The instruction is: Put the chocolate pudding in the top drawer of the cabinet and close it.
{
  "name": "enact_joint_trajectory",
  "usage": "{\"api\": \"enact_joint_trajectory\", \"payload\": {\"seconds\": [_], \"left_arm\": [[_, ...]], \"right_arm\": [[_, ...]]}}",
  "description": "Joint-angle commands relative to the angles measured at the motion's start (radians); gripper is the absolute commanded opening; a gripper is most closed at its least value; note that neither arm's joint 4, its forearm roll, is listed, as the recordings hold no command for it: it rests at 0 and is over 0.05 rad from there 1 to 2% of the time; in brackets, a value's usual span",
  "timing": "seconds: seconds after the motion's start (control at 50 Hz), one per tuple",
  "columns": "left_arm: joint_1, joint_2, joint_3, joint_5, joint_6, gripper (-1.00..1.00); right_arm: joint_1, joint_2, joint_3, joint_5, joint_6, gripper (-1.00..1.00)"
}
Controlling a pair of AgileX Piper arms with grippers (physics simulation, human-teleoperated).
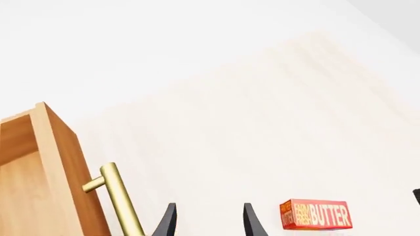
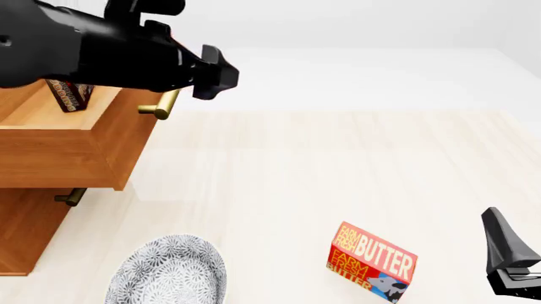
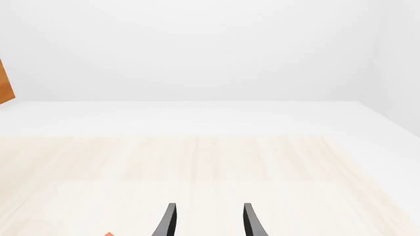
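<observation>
Pudding sits inside top drawer, pulled out from cabinet, just behind left gripper. Left gripper spread, empty, beside brass handle. Right gripper spread, empty, well apart; butter box between.

Open light wood table spans the middle. The pulled-out top drawer blocks the left. A butter box and patterned bowl sit nearest.

L arm reaches across up high, end effector agape & empty; R end effector low, likewise spread.
</observation>
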State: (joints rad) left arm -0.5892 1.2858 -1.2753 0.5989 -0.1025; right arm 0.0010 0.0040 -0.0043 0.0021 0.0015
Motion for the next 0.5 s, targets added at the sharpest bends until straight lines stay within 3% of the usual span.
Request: {"api": "enact_joint_trajectory", "payload": {"seconds": [0.02, 0.5], "left_arm": [[-0.016, 0.017, 0.008, 0.004, -0.069, 1.00], [-0.038, 0.096, -0.024, -0.013, -0.105, 1.00]], "right_arm": [[0.000, 0.000, 0.000, 0.000, 0.000, 1.00], [0.000, 0.000, 0.000, 0.000, 0.000, 1.00]]}}
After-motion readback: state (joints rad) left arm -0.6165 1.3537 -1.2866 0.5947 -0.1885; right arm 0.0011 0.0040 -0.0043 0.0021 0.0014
